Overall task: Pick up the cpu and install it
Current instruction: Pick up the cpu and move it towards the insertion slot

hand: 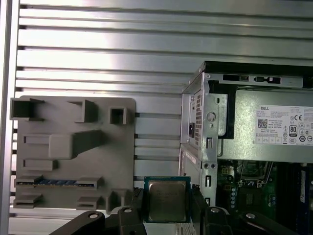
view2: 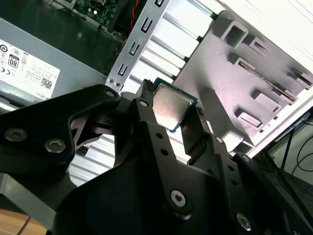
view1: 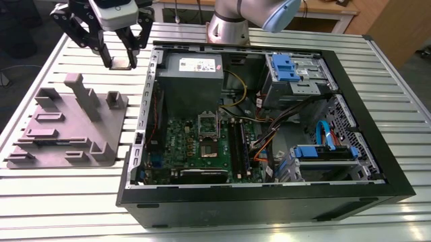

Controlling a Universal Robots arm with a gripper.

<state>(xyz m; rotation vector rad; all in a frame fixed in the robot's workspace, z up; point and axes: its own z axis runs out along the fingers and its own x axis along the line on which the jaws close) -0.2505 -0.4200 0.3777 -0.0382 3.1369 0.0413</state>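
My gripper (view1: pixel 120 63) hangs in the air above the slatted table, between the grey fixture plate (view1: pixel 67 126) and the open computer case (view1: pixel 269 126), near the case's back corner at the exterior view's left. It is shut on the cpu (hand: pixel 167 199), a small flat square chip with a silvery metal top and a green rim. Both wrist views show the chip (view2: pixel 171 105) pinched between the two black fingers (view2: pixel 200 132). The motherboard (view1: pixel 202 146) lies inside the case with its socket (view1: pixel 207 126) near the middle.
The grey power supply (view1: pixel 192 75) fills the case corner closest to my gripper. Blue drive brackets (view1: pixel 286 68) and cables (view1: pixel 269 136) occupy the case's far side. The fixture plate (hand: pixel 73 152) has upright blocks, and a memory stick (hand: pixel 58 182) lies in one slot.
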